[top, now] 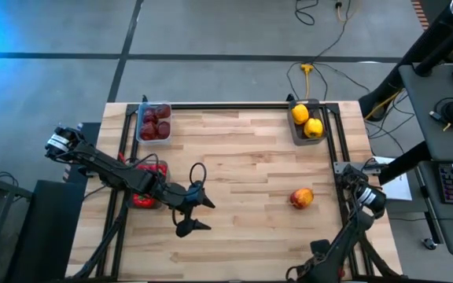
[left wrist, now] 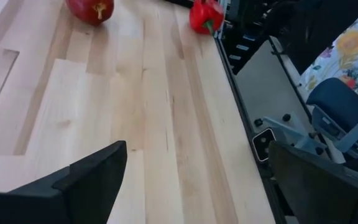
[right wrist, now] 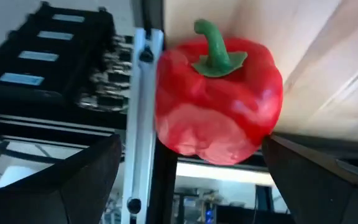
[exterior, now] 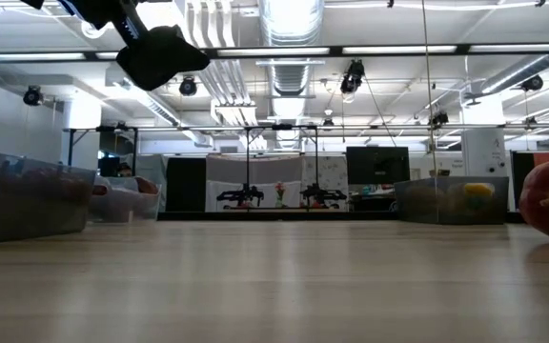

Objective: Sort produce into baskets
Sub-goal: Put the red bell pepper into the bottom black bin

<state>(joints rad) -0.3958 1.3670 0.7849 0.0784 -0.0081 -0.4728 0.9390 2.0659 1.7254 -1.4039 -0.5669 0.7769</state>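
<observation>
Mostly bare wooden table (top: 242,157) — grey floor (top: 53,79), cables (top: 321,47)

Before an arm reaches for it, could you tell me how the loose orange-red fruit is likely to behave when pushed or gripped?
The orange-red fruit is rounded and lies alone on the bare table, so a push would probably roll it. Its shiny skin may slip in a grip. It looks solid, likely keeping its shape.
</observation>
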